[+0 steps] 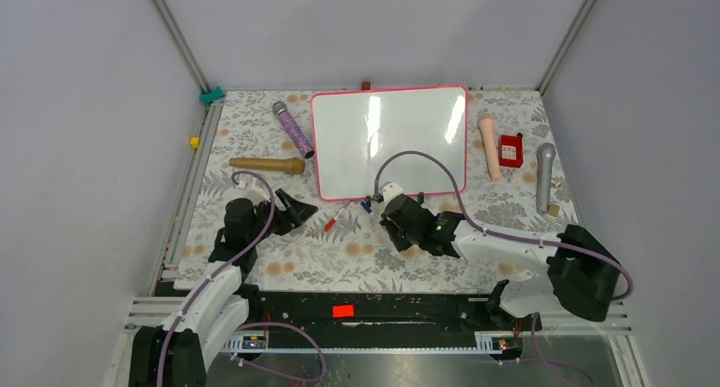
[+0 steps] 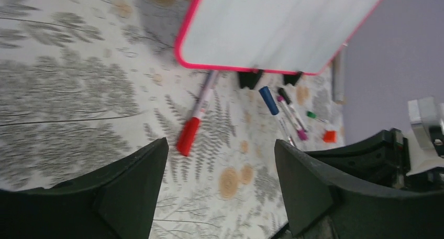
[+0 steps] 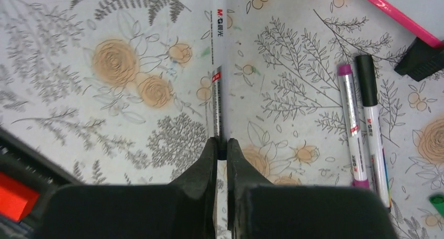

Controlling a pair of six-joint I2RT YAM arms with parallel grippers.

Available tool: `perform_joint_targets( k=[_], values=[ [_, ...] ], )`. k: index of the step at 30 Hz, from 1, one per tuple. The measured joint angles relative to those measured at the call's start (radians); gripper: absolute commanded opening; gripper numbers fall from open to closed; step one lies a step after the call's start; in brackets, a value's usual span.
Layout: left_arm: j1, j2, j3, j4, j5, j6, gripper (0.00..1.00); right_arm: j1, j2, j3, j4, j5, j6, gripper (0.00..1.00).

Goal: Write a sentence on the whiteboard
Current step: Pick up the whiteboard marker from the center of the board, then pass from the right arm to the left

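Observation:
The whiteboard lies flat at the back middle of the table, pink-framed and glossy white, and its near edge shows in the left wrist view. No sentence shows on it; the surface is blank. Just in front of its near edge, my right gripper is shut on a blue-capped white marker that points forward from the jaws. My left gripper hangs open over the tablecloth with nothing between its fingers. A red-capped marker lies just ahead of it.
Purple and black markers lie beside the held one, with a green cap near them. Toy microphones ring the board: purple, wooden, pink, grey. A red box lies at right.

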Motion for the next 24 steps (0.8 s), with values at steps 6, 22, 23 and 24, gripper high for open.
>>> perform_joint_targets(
  k=[6,22,23,24],
  values=[
    [-0.210,0.050,0.000,0.140,0.023,-0.195,0.73,0.000,-0.151,-0.018,-0.060,-0.105,0.002,0.00],
    [-0.383,0.229,0.054,0.277,-0.024,-0.369,0.57,0.000,-0.195,0.017,-0.135,-0.268,-0.031,0.00],
    [-0.386,0.241,0.060,0.283,-0.024,-0.371,0.54,0.000,-0.202,0.017,-0.136,-0.276,-0.034,0.00],
    [-0.389,0.255,0.065,0.292,-0.024,-0.374,0.53,0.000,-0.208,0.017,-0.137,-0.282,-0.037,0.00]
  ],
)
